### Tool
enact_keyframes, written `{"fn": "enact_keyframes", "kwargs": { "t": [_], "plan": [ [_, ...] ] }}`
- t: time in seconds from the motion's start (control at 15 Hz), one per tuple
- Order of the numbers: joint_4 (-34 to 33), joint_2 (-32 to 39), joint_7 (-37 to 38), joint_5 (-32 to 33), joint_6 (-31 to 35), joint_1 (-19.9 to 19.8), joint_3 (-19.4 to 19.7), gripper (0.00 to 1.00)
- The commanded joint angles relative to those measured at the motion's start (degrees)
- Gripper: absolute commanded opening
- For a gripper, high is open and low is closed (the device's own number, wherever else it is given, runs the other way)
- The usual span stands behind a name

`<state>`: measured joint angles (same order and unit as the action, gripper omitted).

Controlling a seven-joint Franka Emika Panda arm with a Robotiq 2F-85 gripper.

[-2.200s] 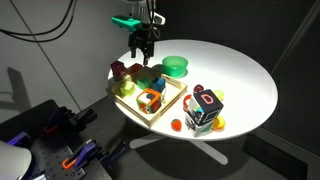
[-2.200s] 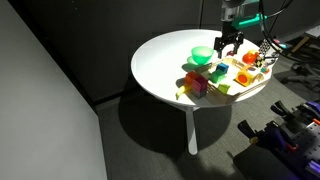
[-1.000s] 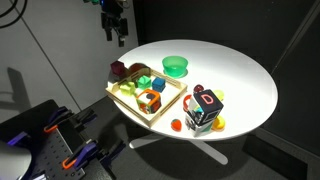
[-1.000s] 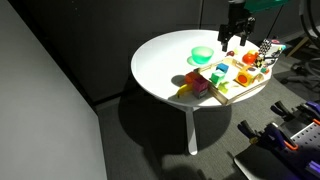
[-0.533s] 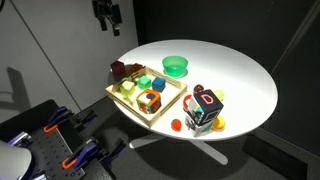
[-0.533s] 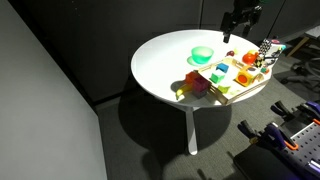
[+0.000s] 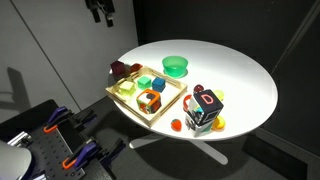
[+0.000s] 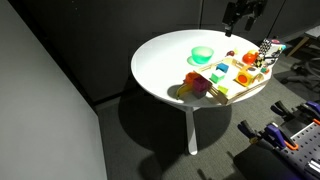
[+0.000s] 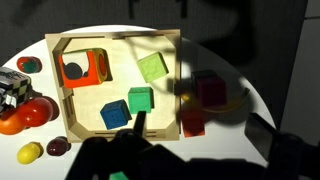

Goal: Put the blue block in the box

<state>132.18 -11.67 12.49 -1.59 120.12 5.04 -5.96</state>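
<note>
On the white table (image 7: 240, 80), the blue block (image 9: 114, 116) sits in the box (image 9: 115, 37); your gripper (image 7: 101, 15) hangs well clear, jaws wide open.

block (image 9: 115, 115) in box (image 9: 118, 38), bowl (image 7: 175, 66) beside box

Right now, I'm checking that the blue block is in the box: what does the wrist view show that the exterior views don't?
Wrist only: a straight-down look into the box, with the blue block near its rim, next to a green block. Exterior only: the whole round table and the whole bowl. Both: the blue block lying inside the box, and the letter cube outside it.
</note>
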Motion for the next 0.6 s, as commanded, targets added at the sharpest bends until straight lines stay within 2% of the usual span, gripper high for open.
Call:
{"fn": "enact_keyframes", "kwargs": {
  "t": [0.0,0.07,0.53],
  "plan": [
    [0.8,-2.3,0.8,0.3,-1.7,-0.1,-0.6,1.0],
    [-0.1,-0.5,0.0,0.0,-0.8,-0.2,-0.4,1.0],
    [0.0,-0.8,0.0,0.0,-1.2,-0.2,-0.5,1.0]
  ]
}}
